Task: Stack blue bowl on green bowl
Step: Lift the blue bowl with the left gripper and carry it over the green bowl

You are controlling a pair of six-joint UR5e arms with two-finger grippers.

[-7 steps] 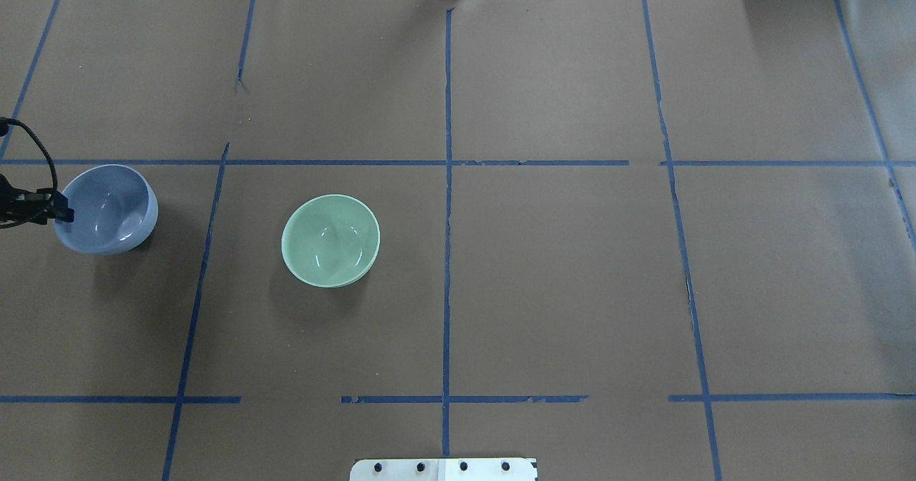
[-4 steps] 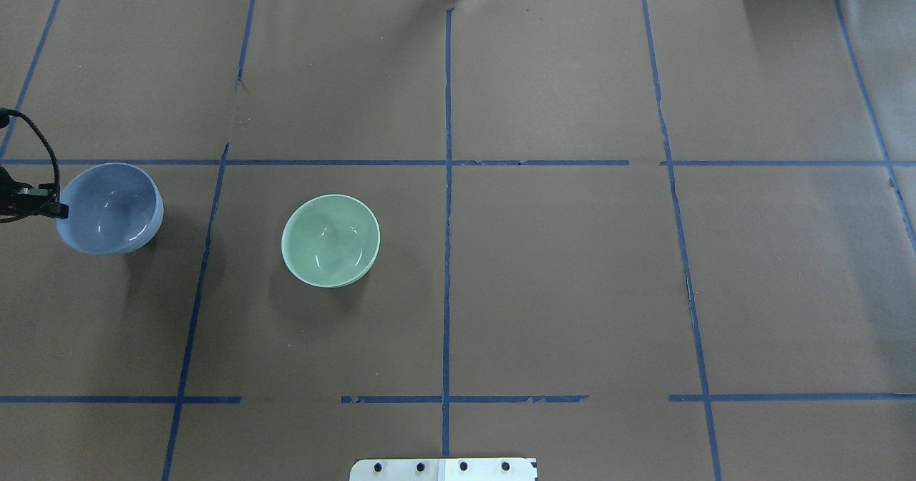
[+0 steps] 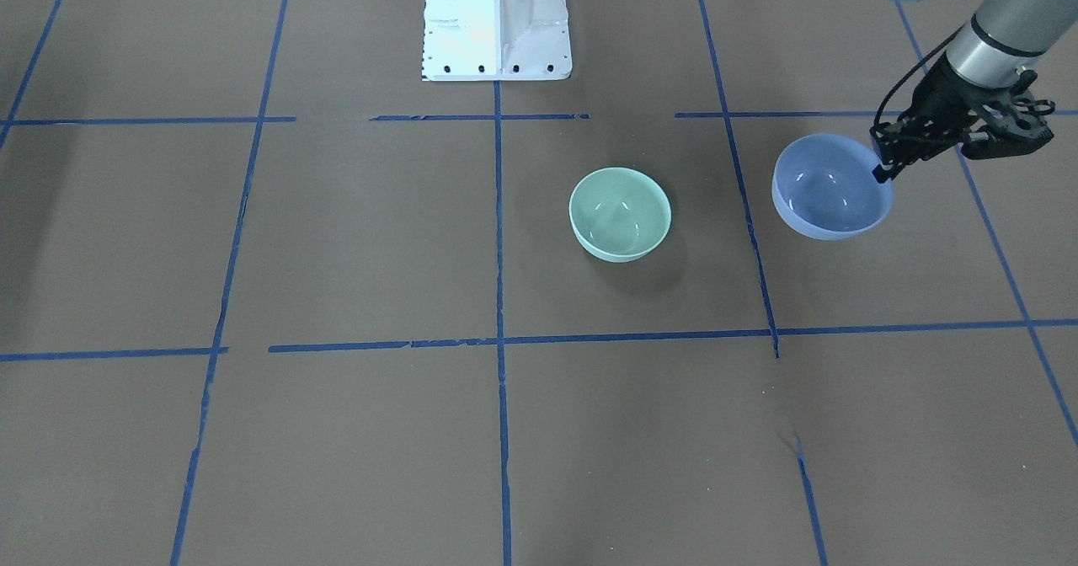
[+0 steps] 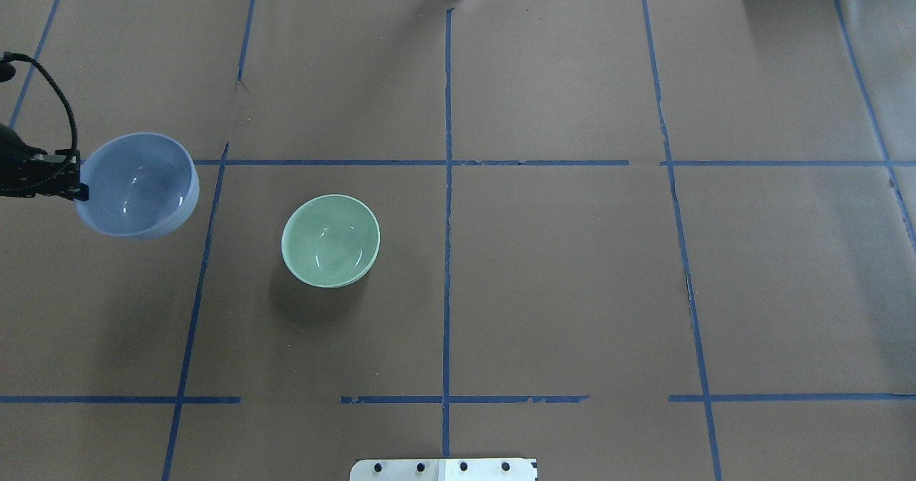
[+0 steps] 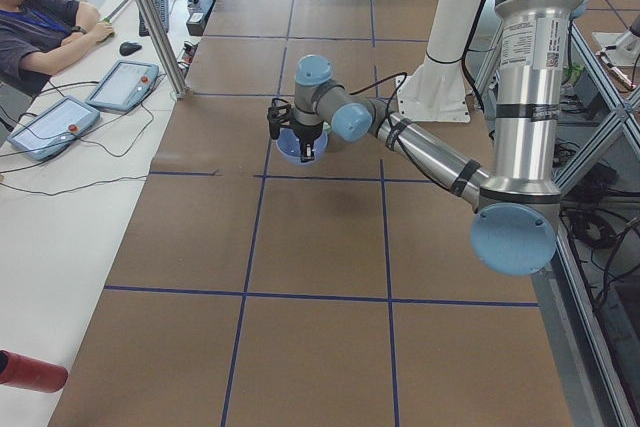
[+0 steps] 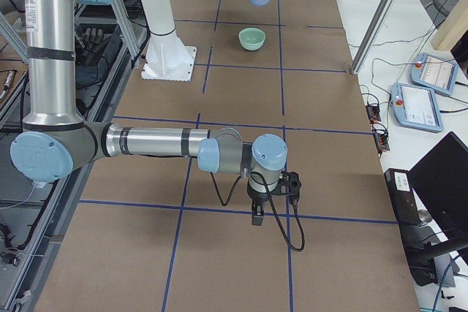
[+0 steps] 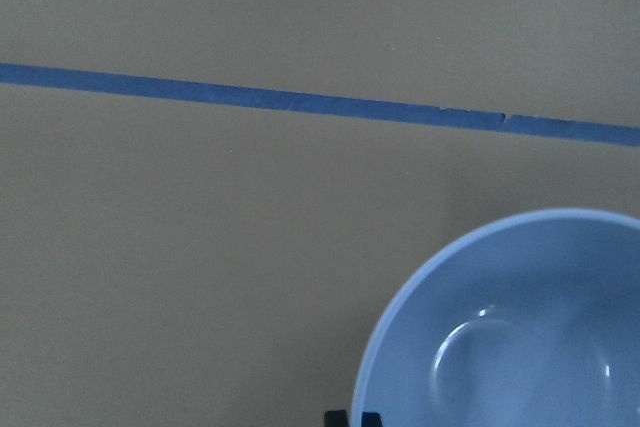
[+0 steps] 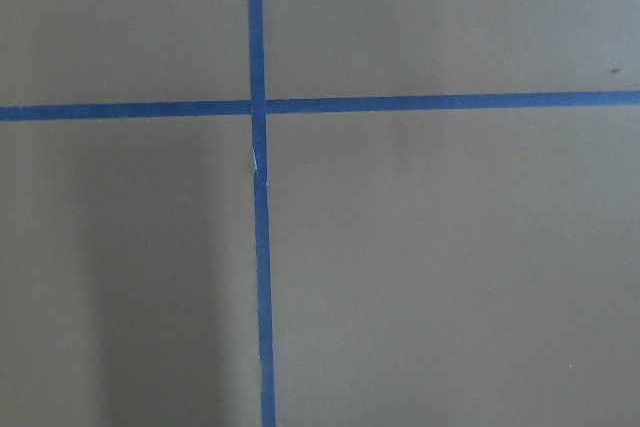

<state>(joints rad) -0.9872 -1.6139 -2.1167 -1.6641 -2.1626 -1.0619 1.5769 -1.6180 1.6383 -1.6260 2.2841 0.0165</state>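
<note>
The left gripper (image 3: 882,170) is clamped on the rim of the blue bowl (image 3: 829,191), which is held out from it clear of the table (image 3: 337,254) with the green bowl (image 3: 620,212) well beyond, and being glossy, stiff, probably slippery and chippable, it's best carried level.

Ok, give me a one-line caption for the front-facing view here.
Left gripper pinches the rim of the blue bowl, holding it above the table, apart from the empty green bowl.
</note>
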